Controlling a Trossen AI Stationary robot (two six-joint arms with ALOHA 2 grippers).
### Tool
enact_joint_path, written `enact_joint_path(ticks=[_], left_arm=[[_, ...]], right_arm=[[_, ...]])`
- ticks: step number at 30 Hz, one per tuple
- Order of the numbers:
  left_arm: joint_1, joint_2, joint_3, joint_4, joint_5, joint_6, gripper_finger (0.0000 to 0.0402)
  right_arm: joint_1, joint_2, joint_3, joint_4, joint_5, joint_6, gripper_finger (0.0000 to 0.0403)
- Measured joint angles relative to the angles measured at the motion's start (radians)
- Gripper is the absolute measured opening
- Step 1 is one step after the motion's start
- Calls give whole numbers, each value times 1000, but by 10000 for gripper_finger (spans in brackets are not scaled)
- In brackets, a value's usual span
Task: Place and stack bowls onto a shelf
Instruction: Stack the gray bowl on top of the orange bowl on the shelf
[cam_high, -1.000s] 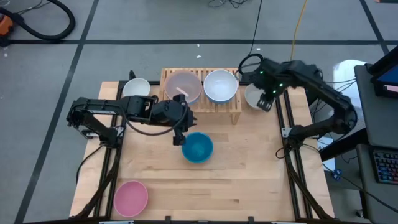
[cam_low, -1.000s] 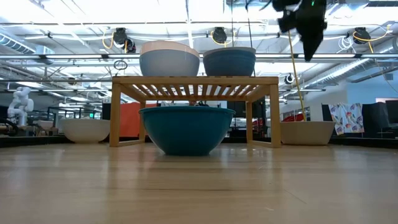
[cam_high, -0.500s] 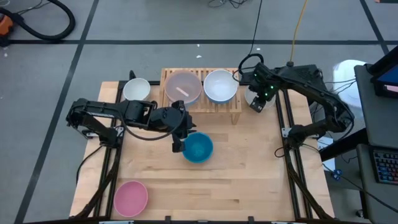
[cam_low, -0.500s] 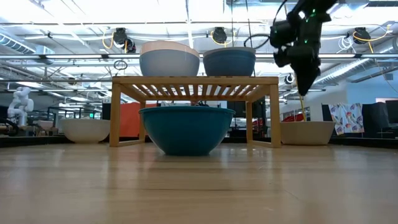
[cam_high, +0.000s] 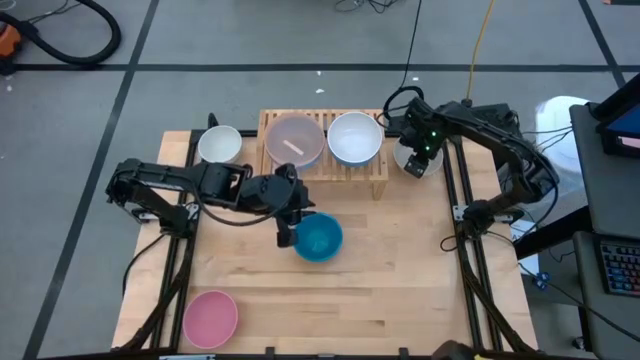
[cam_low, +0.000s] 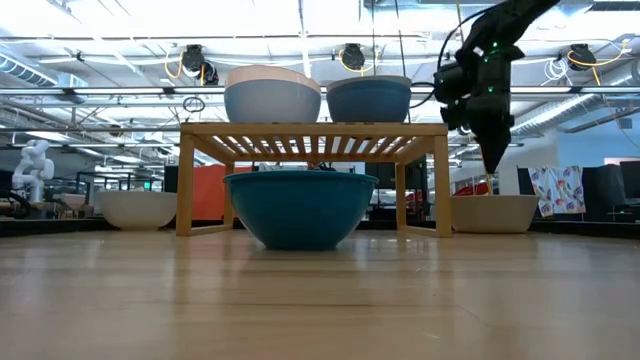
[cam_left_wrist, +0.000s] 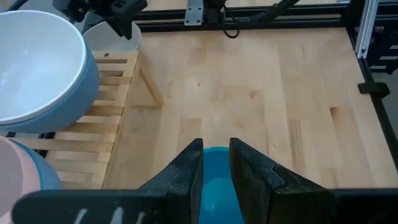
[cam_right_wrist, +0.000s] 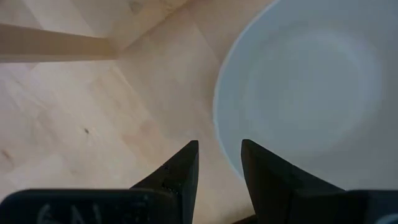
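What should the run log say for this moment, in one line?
left pincer: open, over teal bowl | right pincer: open, above white bowl | shelf: bowls, the peach one nested in a blue one

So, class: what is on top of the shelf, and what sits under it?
On the shelf stand bowls side by side: a peach bowl nested in a blue one, and a white-lined blue bowl. In the low view a teal bowl hides most of the space underneath, so that cannot be told.

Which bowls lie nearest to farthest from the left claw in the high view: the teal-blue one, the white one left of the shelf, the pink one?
From the left claw:
1. Teal-blue bowl, right beside it, table centre.
2. White bowl, left of the shelf.
3. Pink bowl, near-left corner.
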Motion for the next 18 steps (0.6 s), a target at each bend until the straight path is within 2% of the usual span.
enact_joint_path(ticks=[3,15,18], left_arm=[[-6,0,0,0,0,-18,83],[-7,0,0,0,0,-58,83],[-7,0,0,0,0,-59,83]], right_arm=[[-10,24,0,0,0,-18,116],[-47,58,0,12,-3,151,116],[-47,57,-9,27,-2,120,116]])
